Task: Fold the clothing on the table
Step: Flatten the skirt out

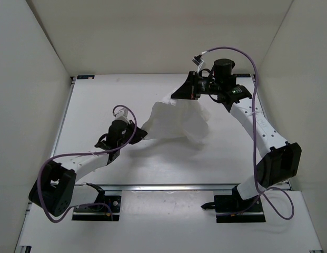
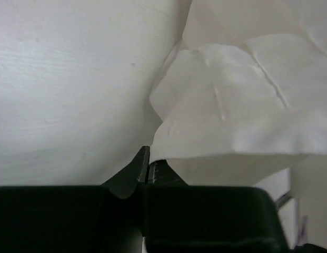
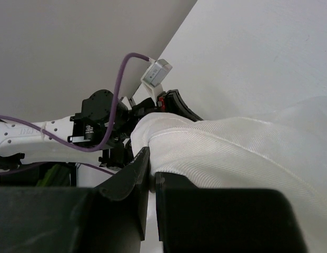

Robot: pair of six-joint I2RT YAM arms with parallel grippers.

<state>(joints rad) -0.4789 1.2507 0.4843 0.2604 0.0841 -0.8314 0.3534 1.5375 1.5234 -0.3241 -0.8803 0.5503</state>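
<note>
While the clothing is sagging over the table, the left gripper is pinching one corner and the right gripper is clamping the far edge. Light and limp, it is likely handling best by its corners.

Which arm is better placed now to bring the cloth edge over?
Right, probably. The right gripper grips the clothing raised at the far side, so it can carry that edge over. The left gripper seems to pinch only the low left corner.
</note>
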